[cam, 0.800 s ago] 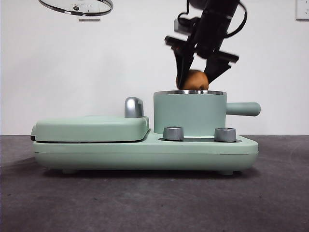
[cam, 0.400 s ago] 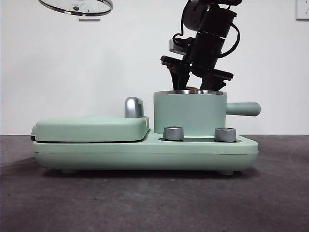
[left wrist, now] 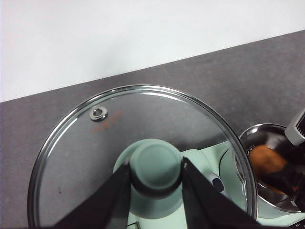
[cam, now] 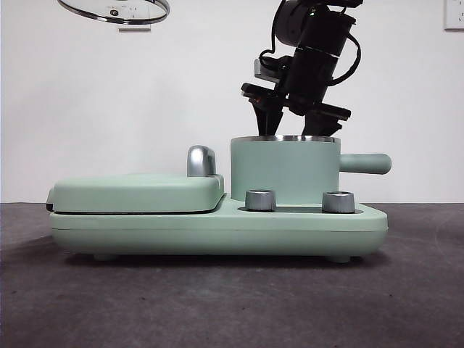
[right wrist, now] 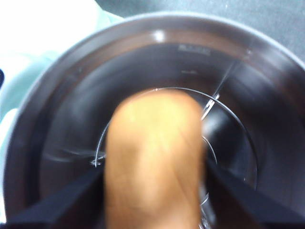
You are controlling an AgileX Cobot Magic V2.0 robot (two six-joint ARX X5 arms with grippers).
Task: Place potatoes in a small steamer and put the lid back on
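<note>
Front view: the right gripper [cam: 293,129], black and two-jawed, reaches down from above into the mouth of the mint-green cylindrical steamer pot [cam: 284,170], its jaw tips hidden below the steel rim, so the potato is not visible from here. The pot stands on a long mint-green appliance base [cam: 217,229], its stubby green side handle [cam: 365,163] pointing away from the flat green griddle cover [cam: 136,192] beside it. Two round steel knobs [cam: 260,200] sit on the base in front of the pot, and a chrome latch [cam: 201,160] rises between cover and pot. High at the top edge, well apart from the pot, hangs the round glass lid [cam: 114,11] with its steel rim. Left wrist view: the left gripper [left wrist: 155,177] is clenched on the lid's small mint-green knob [left wrist: 155,167], one black jaw touching each side, the glass disc spreading around it; beyond the lid's rim the open pot shows the oblong orange-brown potato [left wrist: 266,160] inside, with the other arm's black jaws against it. Right wrist view: the potato fills the space between the right gripper's two jaws, which are opening to release it, its far end down inside the pot's dark steel interior, blurred; whether it touches the bottom cannot be told.
</note>
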